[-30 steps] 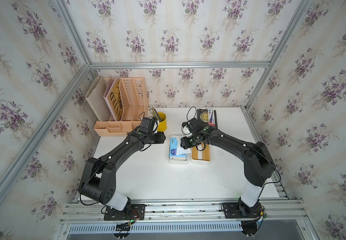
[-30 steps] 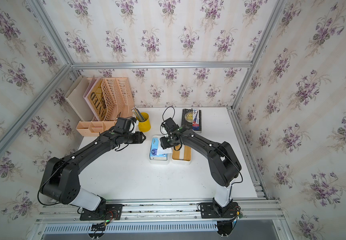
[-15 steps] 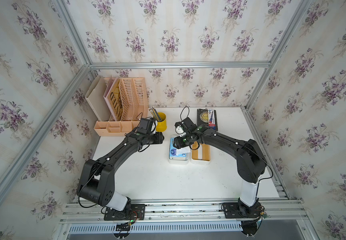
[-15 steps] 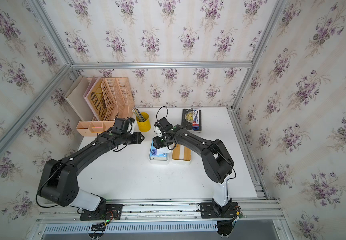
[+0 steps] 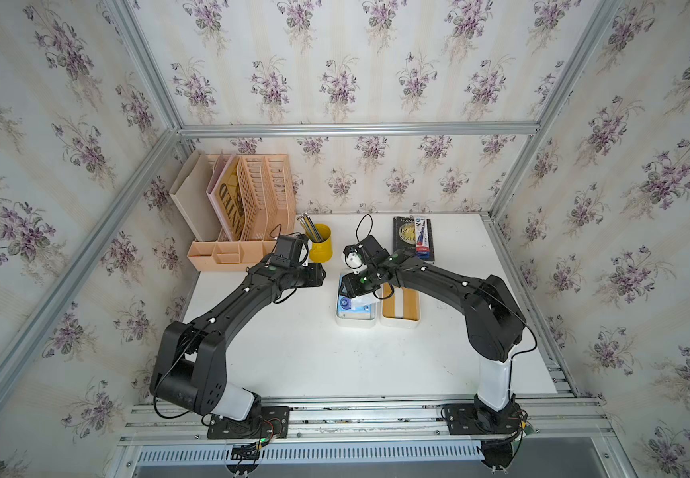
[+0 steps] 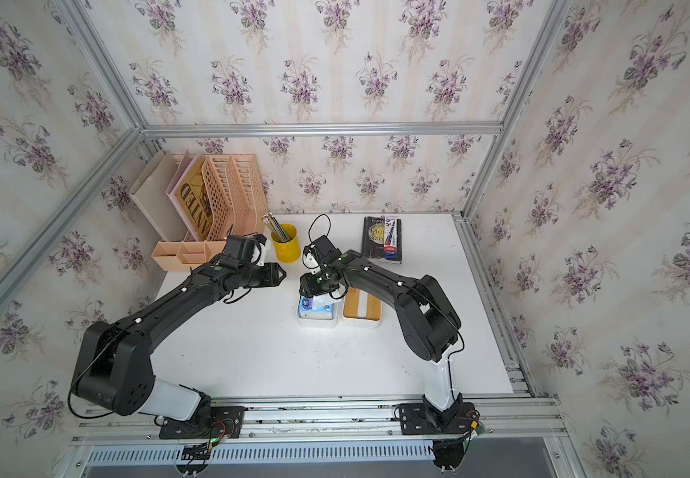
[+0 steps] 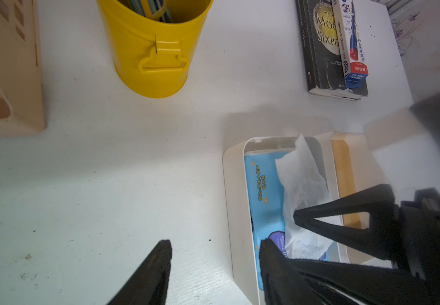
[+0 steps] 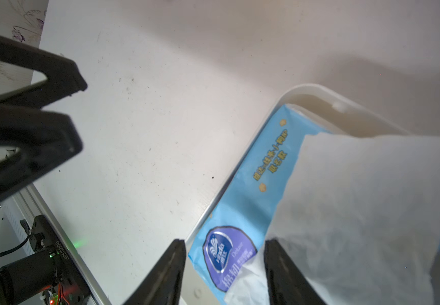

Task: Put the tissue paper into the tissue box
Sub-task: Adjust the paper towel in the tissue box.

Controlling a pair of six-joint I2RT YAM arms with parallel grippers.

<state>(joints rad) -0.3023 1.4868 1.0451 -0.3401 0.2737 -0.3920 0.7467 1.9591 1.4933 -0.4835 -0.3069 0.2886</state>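
On the white table (image 5: 293, 351) we judge the main step nearly finished. The tissue box (image 5: 355, 323) stands open with the tissue paper (image 5: 345, 309) lying flat inside it, as both top views show. Its lid (image 5: 401, 306), wood framed in white, lies just beside the tub on the robot's right, so we think what remains is a clean withdrawal and perhaps fitting that lid.

The right gripper (image 8: 224, 241) hangs low over the logo end of the pack with its jaws parted, one above the tub's rim and one above the loose sheet. We see nothing pinched between them. The left gripper (image 7: 213, 241) hovers near the tub's other long side, parted and empty.

In our view the next move calls for a straight lift, so no finger drags the sheet out.

The pack is soft light-blue plastic with gold print along one edge, and it leaves a gap at one end of the tub. A crumpled white tissue (image 7: 303, 184) stands up from it. Smallest is the dark blue round logo (image 8: 218, 250)
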